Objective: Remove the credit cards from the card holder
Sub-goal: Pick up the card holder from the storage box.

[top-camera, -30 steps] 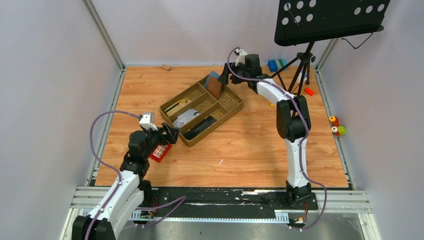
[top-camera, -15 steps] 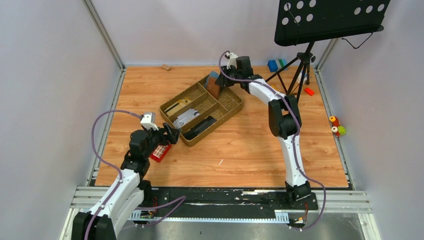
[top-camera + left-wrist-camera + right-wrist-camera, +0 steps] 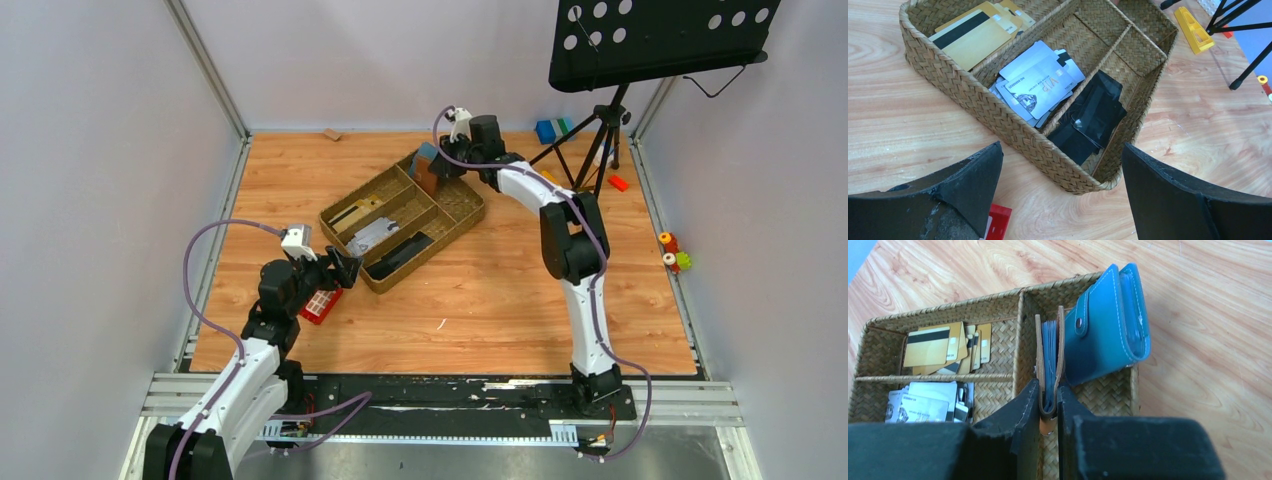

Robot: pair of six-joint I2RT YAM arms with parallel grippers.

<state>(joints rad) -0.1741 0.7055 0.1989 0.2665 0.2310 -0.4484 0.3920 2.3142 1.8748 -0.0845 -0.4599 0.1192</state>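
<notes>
The brown card holder (image 3: pixel 1050 352) stands on edge in the far compartment of the wicker basket (image 3: pixel 1019 335), folded, with blue edges showing between its covers. My right gripper (image 3: pixel 1049 391) is shut on its near end, one finger on each cover. In the top view the right gripper (image 3: pixel 442 168) reaches into the basket's (image 3: pixel 432 250) far corner at the card holder (image 3: pixel 428 178). Loose gold cards (image 3: pixel 970 35), silver cards (image 3: pixel 1040 85) and black cards (image 3: pixel 1093 115) lie in the other compartments. My left gripper (image 3: pixel 1062 147) hangs open before the basket's near wall, holding nothing.
A blue-teal pouch (image 3: pixel 1110 325) leans against the card holder in the same compartment. A red block (image 3: pixel 320 303) lies on the table under my left gripper (image 3: pixel 345 270). A music stand (image 3: pixel 650 40) on tripod legs stands at the back right, with small toys (image 3: pixel 675 250) nearby.
My right gripper moved left over the basket's far compartment and closed its jaws on the card holder. The left arm has stayed in place.
</notes>
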